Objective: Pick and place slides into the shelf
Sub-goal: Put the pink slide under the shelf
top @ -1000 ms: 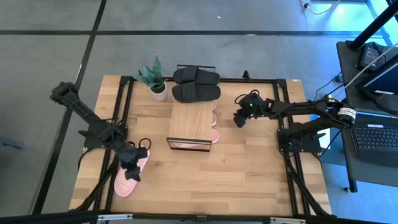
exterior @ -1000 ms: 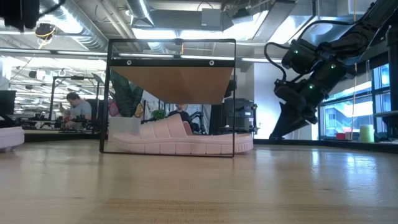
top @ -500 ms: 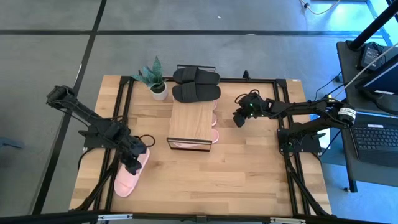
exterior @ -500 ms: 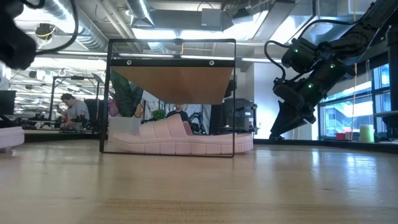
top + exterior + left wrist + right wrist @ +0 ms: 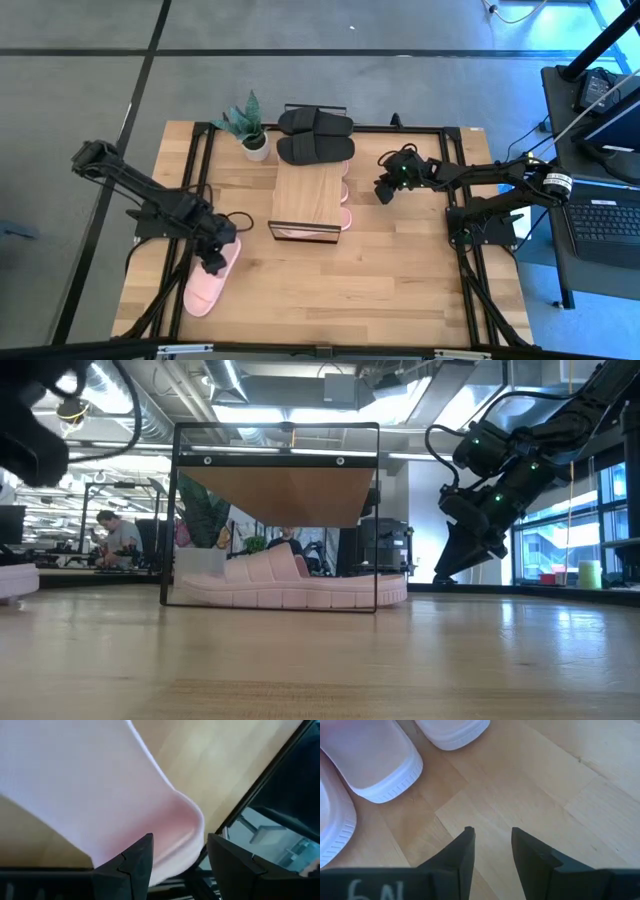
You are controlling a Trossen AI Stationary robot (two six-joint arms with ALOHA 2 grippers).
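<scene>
Black slides (image 5: 315, 135) on shelf (image 5: 309, 197), pink slides (image 5: 300, 586) beneath

The front middle of the counter (image 5: 340, 285) lies bare, open to either arm. The shelf (image 5: 307, 193) stands mid-counter, pink slides (image 5: 300, 586) filling the space under its board. Black slides (image 5: 315, 135) lie on its far end, a plant (image 5: 247, 125) beside it. A pink slide (image 5: 205, 285) lies near the front left edge.
</scene>
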